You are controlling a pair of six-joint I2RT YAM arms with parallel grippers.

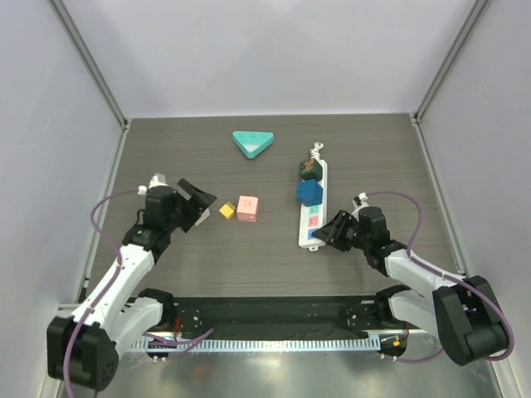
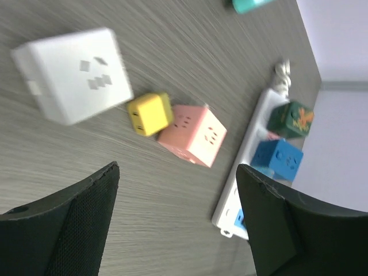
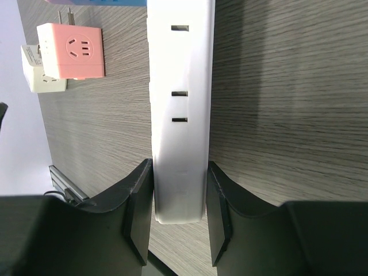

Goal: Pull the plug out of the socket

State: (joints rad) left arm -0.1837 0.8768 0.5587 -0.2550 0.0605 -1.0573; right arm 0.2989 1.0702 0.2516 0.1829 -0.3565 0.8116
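The white socket strip (image 1: 313, 207) lies lengthwise right of centre, knotted cord at its far end. A dark green plug cube (image 1: 309, 169) and a blue plug cube (image 1: 309, 192) sit plugged into it. My right gripper (image 1: 326, 235) is shut on the strip's near end; in the right wrist view both fingers (image 3: 138, 195) press the strip's (image 3: 179, 103) sides. My left gripper (image 1: 199, 207) is open and empty, to the left of the strip. In the left wrist view, beyond the gripper (image 2: 178, 169), are the strip (image 2: 253, 155), green plug (image 2: 293, 119) and blue plug (image 2: 277, 158).
A yellow cube (image 1: 226, 211) and a pink cube adapter (image 1: 247, 208) lie loose just right of the left gripper. A white cube adapter (image 2: 72, 75) lies near them. The teal triangular block (image 1: 253, 143) sits at the back centre.
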